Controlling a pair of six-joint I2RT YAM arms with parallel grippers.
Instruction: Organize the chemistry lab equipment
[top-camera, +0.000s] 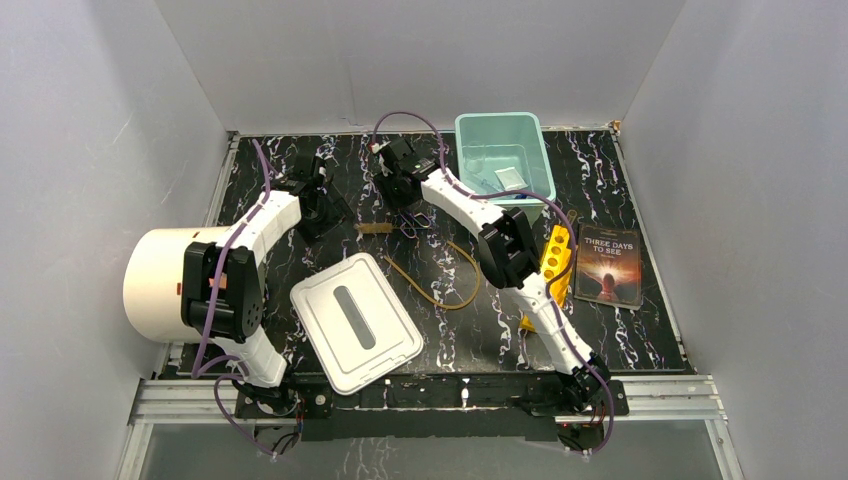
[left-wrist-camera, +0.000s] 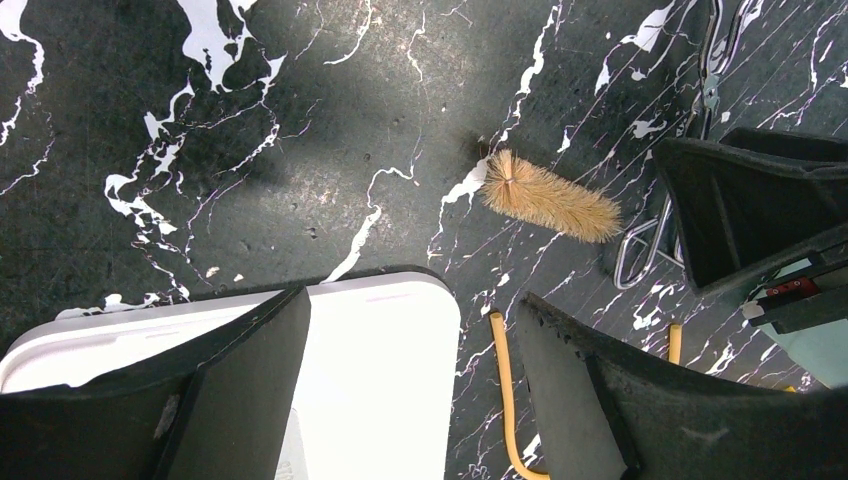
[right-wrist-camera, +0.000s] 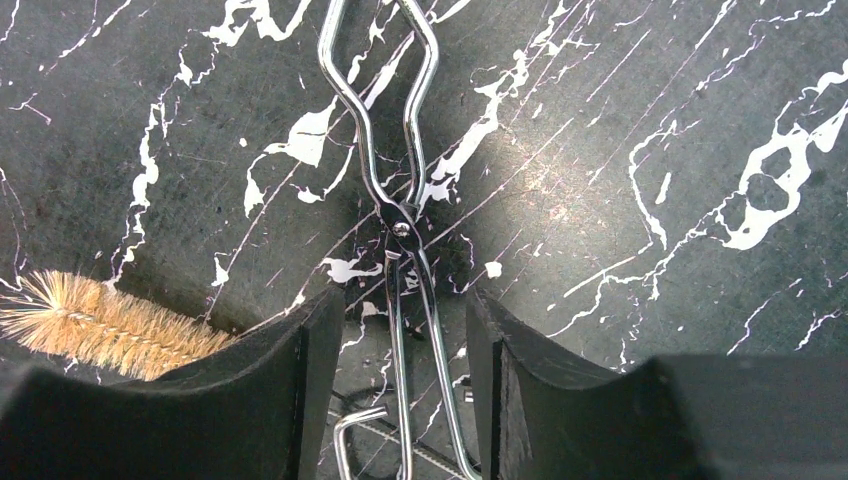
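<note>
Between your right gripper's (right-wrist-camera: 402, 320) spread fingers (right-wrist-camera: 310, 380) lie the thin metal tongs (right-wrist-camera: 402, 215), ungripped; your left gripper (left-wrist-camera: 410, 305) hangs released over the lid (left-wrist-camera: 385, 400).

shining down evenly from overhead in the top view, washing the side walls (top-camera: 90, 150) pale and leaving only soft, short shadows on the dark marbled table (top-camera: 620, 330). glaring mildly off the white lid (top-camera: 355, 322) and glinting along the metal tongs (right-wrist-camera: 400, 228). pooling into a dim patch around the tongs' pivot. blurring the black fingers (left-wrist-camera: 240, 400) at the bottom of each wrist view, keeping the brush (left-wrist-camera: 550, 197) bristles sharp.
</note>
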